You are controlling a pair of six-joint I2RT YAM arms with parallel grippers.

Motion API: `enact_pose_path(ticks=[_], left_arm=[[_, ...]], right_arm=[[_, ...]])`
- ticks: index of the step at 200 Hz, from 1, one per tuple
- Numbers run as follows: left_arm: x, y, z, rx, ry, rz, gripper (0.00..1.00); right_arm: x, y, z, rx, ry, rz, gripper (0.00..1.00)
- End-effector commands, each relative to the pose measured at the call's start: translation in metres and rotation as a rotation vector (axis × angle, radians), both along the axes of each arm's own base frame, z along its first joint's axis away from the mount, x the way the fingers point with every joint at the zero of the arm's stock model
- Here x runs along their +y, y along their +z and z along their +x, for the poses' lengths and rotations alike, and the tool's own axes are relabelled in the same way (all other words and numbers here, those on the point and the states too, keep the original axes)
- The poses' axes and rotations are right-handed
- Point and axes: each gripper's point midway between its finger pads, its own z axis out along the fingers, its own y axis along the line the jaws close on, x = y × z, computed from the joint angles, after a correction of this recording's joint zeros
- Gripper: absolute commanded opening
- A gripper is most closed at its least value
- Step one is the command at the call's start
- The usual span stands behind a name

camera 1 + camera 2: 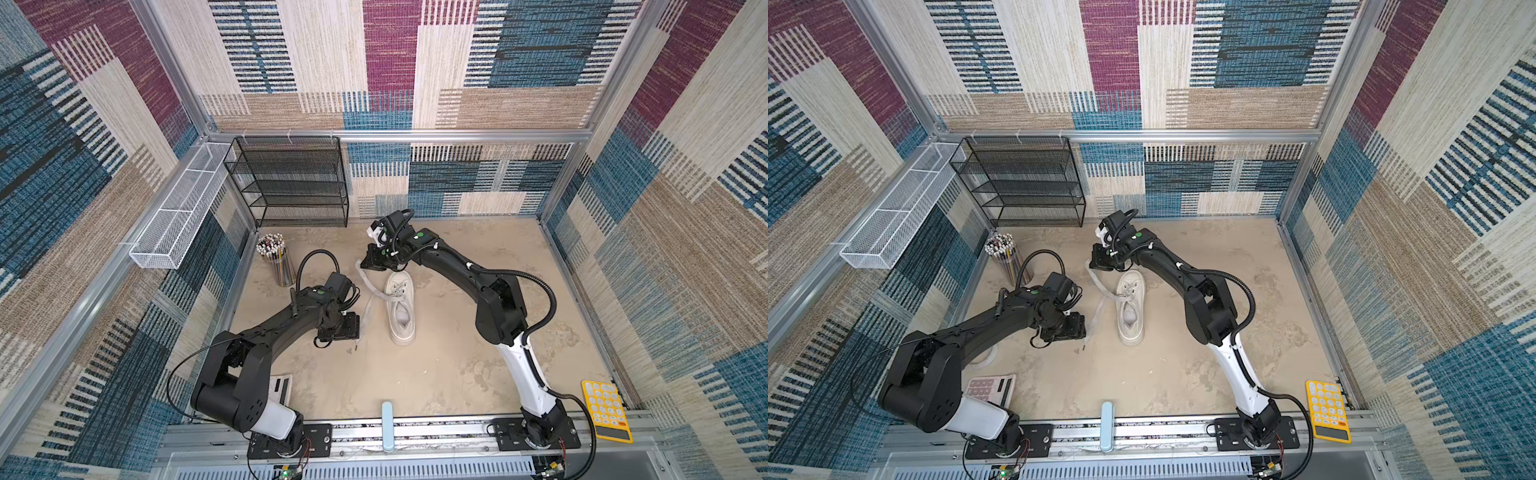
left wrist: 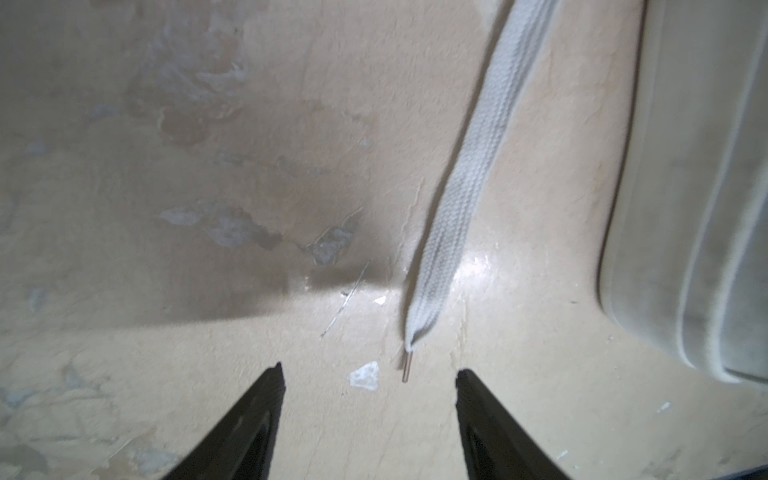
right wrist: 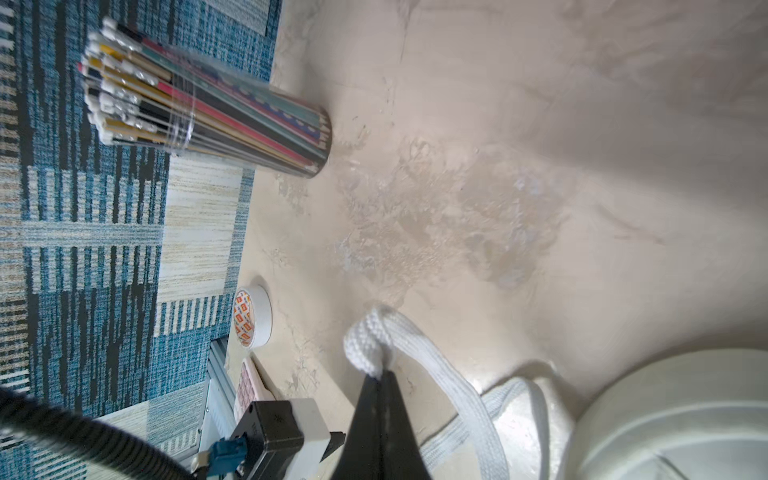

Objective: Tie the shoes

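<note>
Right gripper [image 3: 380, 374] pinches a fold of limp, flat lace [image 3: 419, 353]; open-jawed left gripper [image 2: 368, 376] faces a free end [image 2: 428, 299], likely the best hold.

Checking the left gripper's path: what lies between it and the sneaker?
A loose lace, tip near the left gripper; the left wrist view shows it.

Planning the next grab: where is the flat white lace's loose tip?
The tip lies on the beige tabletop, left of the white sneaker in a top view, just ahead of the open left claw.
</note>
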Motion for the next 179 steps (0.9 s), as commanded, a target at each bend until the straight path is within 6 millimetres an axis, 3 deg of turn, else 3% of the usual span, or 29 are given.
enact_pose_path(ticks=[1,42,66,98,139,152,167,179], left_arm=[[-0.003,0.002,0.001,0.004,0.016,-0.017,0.69],[-0.006,0.000,0.006,0.014,0.006,-0.019,0.68],[-0.007,-0.001,0.006,0.020,0.006,-0.020,0.68],[-0.007,-0.001,0.006,0.016,0.008,-0.021,0.68],[-0.007,0.001,0.005,0.015,0.010,-0.027,0.67],[-0.007,0.001,0.005,0.015,0.015,-0.026,0.67],[-0.008,0.001,0.005,0.019,0.015,-0.031,0.67],[-0.009,0.000,0.005,0.024,0.017,-0.036,0.67]], right_arm=[[-0.004,0.036,-0.002,-0.092,-0.001,0.023,0.00],[-0.023,0.084,-0.002,-0.217,-0.040,0.015,0.00],[-0.031,0.095,0.004,-0.253,-0.070,0.001,0.00],[-0.036,0.077,0.019,-0.231,-0.079,-0.013,0.00],[-0.023,0.011,0.031,-0.129,-0.011,-0.062,0.00],[-0.019,-0.004,0.032,-0.103,0.018,-0.072,0.09],[-0.020,-0.015,0.032,-0.078,0.024,-0.104,0.40],[-0.023,-0.010,0.032,-0.080,0.027,-0.109,0.52]])
